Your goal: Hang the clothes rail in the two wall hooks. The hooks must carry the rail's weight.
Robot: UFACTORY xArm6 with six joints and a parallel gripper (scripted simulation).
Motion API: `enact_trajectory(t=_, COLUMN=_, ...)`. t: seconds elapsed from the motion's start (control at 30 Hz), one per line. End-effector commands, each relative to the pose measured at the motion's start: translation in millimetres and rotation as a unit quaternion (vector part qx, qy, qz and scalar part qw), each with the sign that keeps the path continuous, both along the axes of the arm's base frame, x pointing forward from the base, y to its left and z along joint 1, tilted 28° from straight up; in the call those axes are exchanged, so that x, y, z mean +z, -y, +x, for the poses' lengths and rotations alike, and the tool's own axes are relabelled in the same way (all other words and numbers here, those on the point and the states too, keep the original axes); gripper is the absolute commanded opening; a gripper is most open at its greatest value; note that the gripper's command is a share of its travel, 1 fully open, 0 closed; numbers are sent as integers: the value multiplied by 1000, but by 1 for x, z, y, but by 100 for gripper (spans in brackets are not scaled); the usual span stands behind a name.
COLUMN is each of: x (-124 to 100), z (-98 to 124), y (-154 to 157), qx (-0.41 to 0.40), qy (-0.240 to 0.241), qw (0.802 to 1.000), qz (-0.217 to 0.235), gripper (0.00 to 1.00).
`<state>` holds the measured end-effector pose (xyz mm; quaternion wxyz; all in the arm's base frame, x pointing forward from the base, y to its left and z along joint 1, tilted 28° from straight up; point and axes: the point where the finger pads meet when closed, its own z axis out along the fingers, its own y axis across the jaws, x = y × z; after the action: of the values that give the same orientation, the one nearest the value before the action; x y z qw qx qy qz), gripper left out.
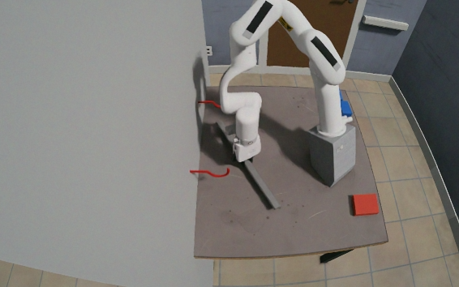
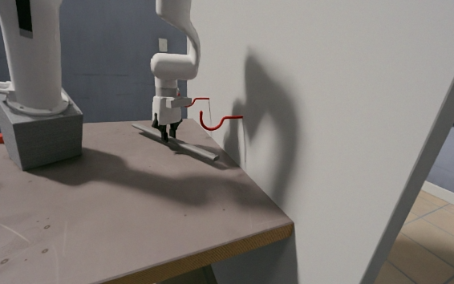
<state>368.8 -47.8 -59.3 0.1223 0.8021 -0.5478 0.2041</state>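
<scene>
Clothes rail (image 2: 184, 147) gripped low over the tabletop (image 2: 107, 208).
Its near end points toward the wall; further along, the end effector (image 2: 168, 135) stands directly above, pinching the rail mid-length, below the two red hooks (image 2: 216, 122).

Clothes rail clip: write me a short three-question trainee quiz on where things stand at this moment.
1. True or false: the rail already rests in both red hooks.
2. What is the gripper shut on?
A. the near hook
B. the rail
C. the red block
3. Fill in: the hooks stick out from the white ____.

Key: 1 false, it lies low at the table, below the hooks; 2 B; 3 wall.
</scene>
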Motion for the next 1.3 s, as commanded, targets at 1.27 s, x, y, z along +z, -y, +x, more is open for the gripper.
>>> enact_trajectory(t=1.27, x=22, z=-4, y=-10, qx=0, qy=1, qw=1000, qz=0, gripper=0)
